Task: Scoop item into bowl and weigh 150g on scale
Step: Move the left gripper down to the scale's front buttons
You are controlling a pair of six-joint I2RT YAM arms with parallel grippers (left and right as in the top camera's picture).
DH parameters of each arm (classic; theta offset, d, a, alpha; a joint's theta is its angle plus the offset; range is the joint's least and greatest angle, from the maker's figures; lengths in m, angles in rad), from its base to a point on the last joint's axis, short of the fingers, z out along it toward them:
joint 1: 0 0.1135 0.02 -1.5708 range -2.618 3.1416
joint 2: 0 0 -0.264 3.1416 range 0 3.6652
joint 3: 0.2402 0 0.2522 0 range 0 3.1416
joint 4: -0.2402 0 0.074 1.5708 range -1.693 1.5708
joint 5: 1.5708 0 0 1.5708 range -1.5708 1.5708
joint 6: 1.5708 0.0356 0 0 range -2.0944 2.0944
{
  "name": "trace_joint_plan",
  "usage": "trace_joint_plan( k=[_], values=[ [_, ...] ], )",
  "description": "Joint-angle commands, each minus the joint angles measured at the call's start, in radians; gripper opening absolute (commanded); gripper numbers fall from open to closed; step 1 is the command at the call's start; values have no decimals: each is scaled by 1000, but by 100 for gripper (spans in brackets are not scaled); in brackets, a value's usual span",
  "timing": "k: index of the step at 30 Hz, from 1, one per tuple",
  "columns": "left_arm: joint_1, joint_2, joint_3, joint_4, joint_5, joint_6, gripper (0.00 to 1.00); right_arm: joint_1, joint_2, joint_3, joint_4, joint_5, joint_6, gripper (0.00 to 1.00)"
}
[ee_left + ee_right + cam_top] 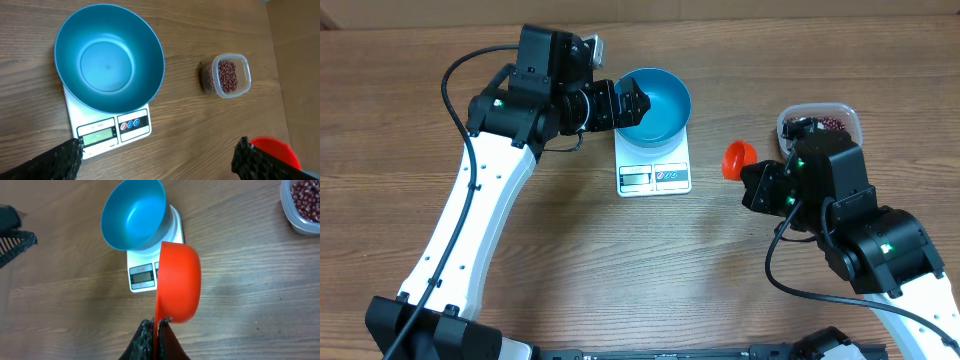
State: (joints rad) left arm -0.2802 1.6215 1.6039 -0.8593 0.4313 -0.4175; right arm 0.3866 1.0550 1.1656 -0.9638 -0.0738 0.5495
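The wooden table (pixel 570 260) is holding the whole setup. The left gripper (pixel 628 104) is hovering by the rim of the blue bowl (pixel 145 75), jaws spread wide and carrying nothing. The right gripper (pixel 157 341) is pinching the thin handle of the red scoop (pixel 177 282), clenched tight on it. The bowl is sitting empty on the white scale (pixel 107 132), covering most of the platform and leaving the display showing. The clear tub (pixel 246 75) is standing well apart on the right side of the scale. The scoop is hanging in the air between the two (its cup is turned away from the wrist camera, so I'm not seeing whether anything is in it). The beans (pixel 226 75) are lying in the tub, with none in the bowl.

I'm guessing the first load is coming next. Doing it well means tipping the scoop's mouth down into the heap from above rather than pushing in sideways, since that tub is looking light and easy to shove. It also means levelling the scoop before lifting, so that nothing is spilling on the way across.
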Motion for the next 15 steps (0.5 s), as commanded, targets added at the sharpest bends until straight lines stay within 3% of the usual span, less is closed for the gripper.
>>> trace_joint_plan(
  k=[1,15],
  values=[
    [-3,6,27,7,7,40,98,-5,-3,27,20,2,-8,4],
    [-3,6,27,26,6,315,98,-21,-3,27,26,2,-8,4]
  ],
)
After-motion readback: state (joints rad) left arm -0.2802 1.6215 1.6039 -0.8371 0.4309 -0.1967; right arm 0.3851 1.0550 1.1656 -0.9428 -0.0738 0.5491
